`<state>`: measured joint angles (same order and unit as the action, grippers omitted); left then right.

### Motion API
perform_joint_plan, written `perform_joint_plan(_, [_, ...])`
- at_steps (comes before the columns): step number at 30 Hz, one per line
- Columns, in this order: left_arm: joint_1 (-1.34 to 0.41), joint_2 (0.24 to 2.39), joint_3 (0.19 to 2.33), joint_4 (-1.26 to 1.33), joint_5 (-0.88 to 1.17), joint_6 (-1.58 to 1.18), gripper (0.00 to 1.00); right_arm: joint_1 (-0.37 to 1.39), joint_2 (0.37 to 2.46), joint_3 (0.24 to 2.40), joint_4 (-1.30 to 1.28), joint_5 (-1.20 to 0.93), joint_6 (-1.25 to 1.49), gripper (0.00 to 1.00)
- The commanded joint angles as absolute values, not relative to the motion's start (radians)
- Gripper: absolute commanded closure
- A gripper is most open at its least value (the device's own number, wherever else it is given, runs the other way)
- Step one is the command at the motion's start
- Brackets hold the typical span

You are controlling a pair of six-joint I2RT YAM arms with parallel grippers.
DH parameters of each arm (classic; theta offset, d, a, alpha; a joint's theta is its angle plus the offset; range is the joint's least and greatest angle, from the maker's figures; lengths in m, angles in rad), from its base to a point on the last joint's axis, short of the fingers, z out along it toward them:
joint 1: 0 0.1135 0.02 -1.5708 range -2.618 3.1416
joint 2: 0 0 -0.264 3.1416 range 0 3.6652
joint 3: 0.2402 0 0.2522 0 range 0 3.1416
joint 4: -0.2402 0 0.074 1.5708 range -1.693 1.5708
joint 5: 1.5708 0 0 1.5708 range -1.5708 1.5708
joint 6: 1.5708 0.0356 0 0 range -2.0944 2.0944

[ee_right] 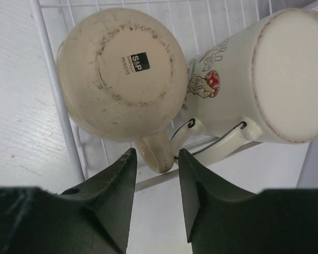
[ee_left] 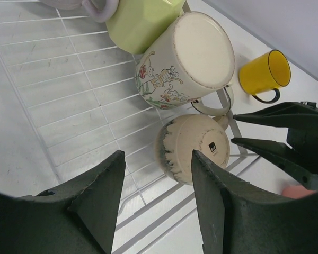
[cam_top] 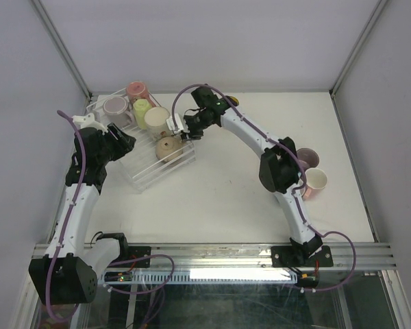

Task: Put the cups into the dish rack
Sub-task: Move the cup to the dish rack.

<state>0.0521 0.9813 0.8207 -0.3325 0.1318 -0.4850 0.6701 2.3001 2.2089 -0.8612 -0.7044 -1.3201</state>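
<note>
Mug [ee_right: 122,69] at rack [ee_left: 69,79] edge, right claw [ee_right: 157,152] parted beside handle, left claw [ee_left: 158,153] parted, empty

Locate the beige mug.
Top view, left of centre: the beige mug sits upside down at the rack's right edge, beside the cream mug, by the right gripper.

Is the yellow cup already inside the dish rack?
No, the yellow cup sits outside the dish rack, beyond its wire edge.
</note>
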Motion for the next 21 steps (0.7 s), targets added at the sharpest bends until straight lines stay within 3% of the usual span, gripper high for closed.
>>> perform_joint_plan(1, [0.048, 0.951, 0.816, -0.293, 0.141, -0.464, 0.48, 0.69, 2.318, 2.284, -0.935, -0.691, -1.424, 0.6])
perform_joint_plan(15, [0.049, 0.982, 0.849, -0.307, 0.138, -0.419, 0.48, 0.722, 2.405, 2.371, -1.014, -0.667, -1.487, 0.58])
perform_joint_plan(21, [0.048, 0.984, 0.856, -0.314, 0.135, -0.406, 0.47, 0.727, 2.402, 2.36, -1.033, -0.69, -1.518, 0.75])
